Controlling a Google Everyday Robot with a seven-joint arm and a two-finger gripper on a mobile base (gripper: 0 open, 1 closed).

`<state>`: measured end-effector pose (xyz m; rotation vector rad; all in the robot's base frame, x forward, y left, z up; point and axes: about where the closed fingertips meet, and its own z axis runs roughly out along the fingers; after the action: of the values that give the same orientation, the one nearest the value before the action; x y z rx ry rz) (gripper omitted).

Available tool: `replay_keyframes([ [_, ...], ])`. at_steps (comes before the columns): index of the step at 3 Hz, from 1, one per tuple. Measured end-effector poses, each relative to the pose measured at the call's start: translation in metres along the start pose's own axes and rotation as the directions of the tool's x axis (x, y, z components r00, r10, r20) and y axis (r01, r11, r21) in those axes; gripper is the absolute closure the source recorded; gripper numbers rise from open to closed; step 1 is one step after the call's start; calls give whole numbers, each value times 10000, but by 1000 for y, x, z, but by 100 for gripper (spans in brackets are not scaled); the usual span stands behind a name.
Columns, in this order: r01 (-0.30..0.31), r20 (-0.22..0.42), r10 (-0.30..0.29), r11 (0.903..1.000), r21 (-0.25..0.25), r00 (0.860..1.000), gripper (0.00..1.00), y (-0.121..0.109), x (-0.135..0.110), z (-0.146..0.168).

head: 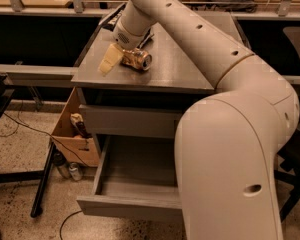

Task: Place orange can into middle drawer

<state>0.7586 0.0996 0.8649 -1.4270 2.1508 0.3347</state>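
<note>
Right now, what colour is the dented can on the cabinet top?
Coppery orange with silver end: the dented can, camera view; pale claw beside it.

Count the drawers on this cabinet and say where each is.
2. A shut drawer front sits just under the cabinet top; the middle drawer hangs open below. The arm may hide more. The pincer is beside the orange can on top.
</note>
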Motion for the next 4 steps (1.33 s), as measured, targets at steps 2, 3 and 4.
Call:
replay_keyframes([
  [2,-303,-810,311,9995,104,9962,0,-2,7,18],
  [3,-161,-1228,162,9999,16,9923,17,1,5,22],
  [4,44,-1524,-37,10000,42,9883,40,1,-1,21],
])
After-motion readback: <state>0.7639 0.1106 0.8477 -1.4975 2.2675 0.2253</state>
